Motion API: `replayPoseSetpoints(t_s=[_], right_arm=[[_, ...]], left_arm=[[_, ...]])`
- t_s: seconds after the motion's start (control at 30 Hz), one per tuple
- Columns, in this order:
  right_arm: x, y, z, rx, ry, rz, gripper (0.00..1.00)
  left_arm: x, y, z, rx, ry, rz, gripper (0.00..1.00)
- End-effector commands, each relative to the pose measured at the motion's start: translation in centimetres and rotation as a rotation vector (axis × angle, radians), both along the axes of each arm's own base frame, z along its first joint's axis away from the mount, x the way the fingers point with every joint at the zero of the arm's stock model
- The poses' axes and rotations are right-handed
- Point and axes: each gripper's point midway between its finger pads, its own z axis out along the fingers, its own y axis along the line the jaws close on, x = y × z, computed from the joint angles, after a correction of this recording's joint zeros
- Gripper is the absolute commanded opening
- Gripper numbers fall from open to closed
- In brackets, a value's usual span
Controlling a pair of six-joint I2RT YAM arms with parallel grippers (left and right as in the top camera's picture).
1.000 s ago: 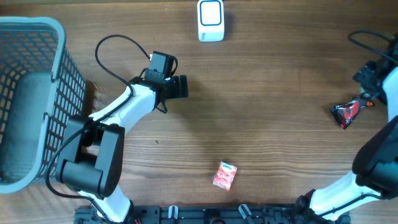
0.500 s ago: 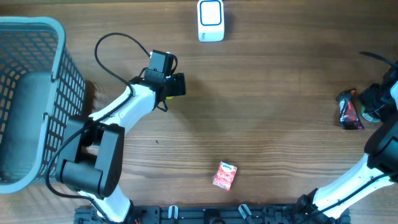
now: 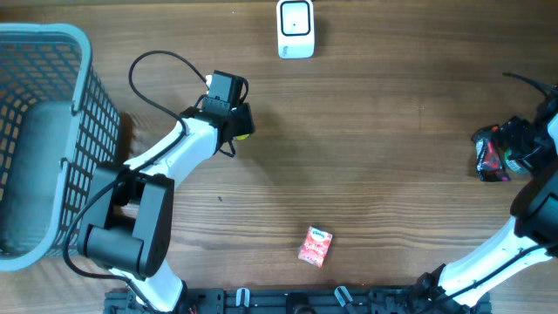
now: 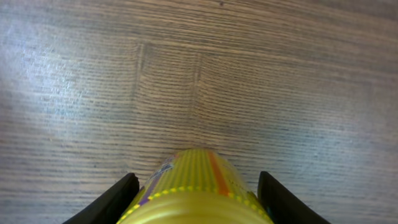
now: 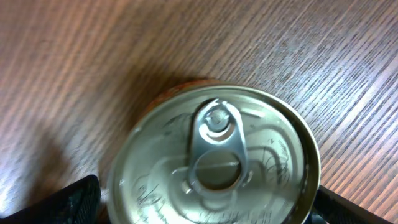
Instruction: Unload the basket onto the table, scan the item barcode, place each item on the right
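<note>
Left wrist view: your left gripper [image 4: 198, 179] flanks one yellow can [image 4: 199, 193]; you cannot tell whether it's clamped. Your right gripper [image 5: 206, 190] stands apart astride one pull-tab can [image 5: 214, 158] near the right edge of the table [image 3: 392, 174]. Between the arms, wide bare wood holds one red packet [image 3: 316, 246]; one scanner [image 3: 296, 29] sits at the far edge, one basket [image 3: 52, 33] left.

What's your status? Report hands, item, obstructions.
Left hand astride yellow container, grip unconfirmed. Right hand open astride can. Neither item at white scanner. Red packet lies apart, blocking nothing.
</note>
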Motion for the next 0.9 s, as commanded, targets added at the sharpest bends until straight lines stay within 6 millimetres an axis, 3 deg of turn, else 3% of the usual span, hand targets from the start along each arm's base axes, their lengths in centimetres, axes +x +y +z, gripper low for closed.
replayPoseSetpoints(t_s=[0.0,0.1,0.23,0.33,0.4,0.57,0.7,0.87], right_arm=[[1.1,0.3,5.0,-0.040,-0.125,-0.006,1.00],[1.1,0.3,8.5,-0.082,-0.193,-0.023,1.00],[0.8,0.7,12.4,-0.122,-0.273,-0.045,1.00],[1.0,1.8,14.8,-0.101,-0.350,-0.021,1.00],[1.3,2.6,15.7,-0.076,-0.389,-0.002,1.00],[1.0,3.3,15.8,-0.048,-0.388,0.004,1.00],[0.9,3.9,15.6,-0.021,-0.383,0.011,1.00],[2.0,5.7,15.6,0.042,-0.413,0.108,1.00]], left_arm=[[-1.3,-1.7,-0.8,-0.069,0.056,0.050,0.52],[-1.9,-3.3,-0.7,-0.050,0.050,-0.043,0.49],[-3.7,-6.4,-0.8,0.006,0.049,-0.315,0.49],[-6.2,-8.2,-1.4,0.092,0.074,-0.557,0.49],[-8.3,-9.2,-1.9,0.159,0.102,-0.725,0.55],[-11.2,-9.7,-2.5,0.236,0.154,-0.927,0.77],[-11.6,-9.8,-2.6,0.258,0.158,-0.962,1.00],[-10.4,-9.2,-1.2,0.266,0.125,-0.812,1.00]])
